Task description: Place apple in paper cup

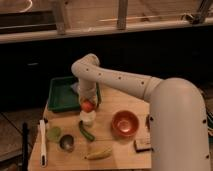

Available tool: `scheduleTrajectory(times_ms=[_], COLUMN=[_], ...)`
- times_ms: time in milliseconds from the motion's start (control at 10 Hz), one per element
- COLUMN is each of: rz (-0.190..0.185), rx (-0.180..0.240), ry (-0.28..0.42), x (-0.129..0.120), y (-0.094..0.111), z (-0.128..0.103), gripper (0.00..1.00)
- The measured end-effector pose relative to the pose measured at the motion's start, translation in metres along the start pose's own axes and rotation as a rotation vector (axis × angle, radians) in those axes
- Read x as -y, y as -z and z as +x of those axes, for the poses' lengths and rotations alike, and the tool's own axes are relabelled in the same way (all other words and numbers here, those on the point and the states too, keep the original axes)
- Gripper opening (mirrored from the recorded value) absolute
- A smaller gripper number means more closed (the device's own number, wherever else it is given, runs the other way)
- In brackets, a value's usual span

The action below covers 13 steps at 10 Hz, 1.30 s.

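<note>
**Apple poised over cup**

The apple (88,105) sits at the gripper (87,101) tip, directly above the cup (88,118) — gripped or released, I cannot tell. Probably firm, smooth, apt to roll — best gripped across its widest part.

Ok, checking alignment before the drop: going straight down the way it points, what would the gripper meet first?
The gripper, by the green tray, points down with the apple at its tip. Directly below sits the paper cup, so likely that first, though depth is unclear.
</note>
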Motion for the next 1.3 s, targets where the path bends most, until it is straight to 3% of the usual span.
scheduleTrajectory(times_ms=[200,400,800,1100,1300], rz=[0.0,0.0,0.0,-0.001,-0.003], rx=[0.005,0.008,0.016,0.021,0.022], ry=[0.001,0.001,0.002,0.003,0.003], x=[-0.0003,-0.0009,-0.0016,-0.0019,-0.0025], y=[0.0005,0.0007,0.0013,0.0016,0.0017], z=[0.0001,0.0006,0.001,0.0015,0.0017], gripper=[0.35,0.42,0.42,0.36,0.43])
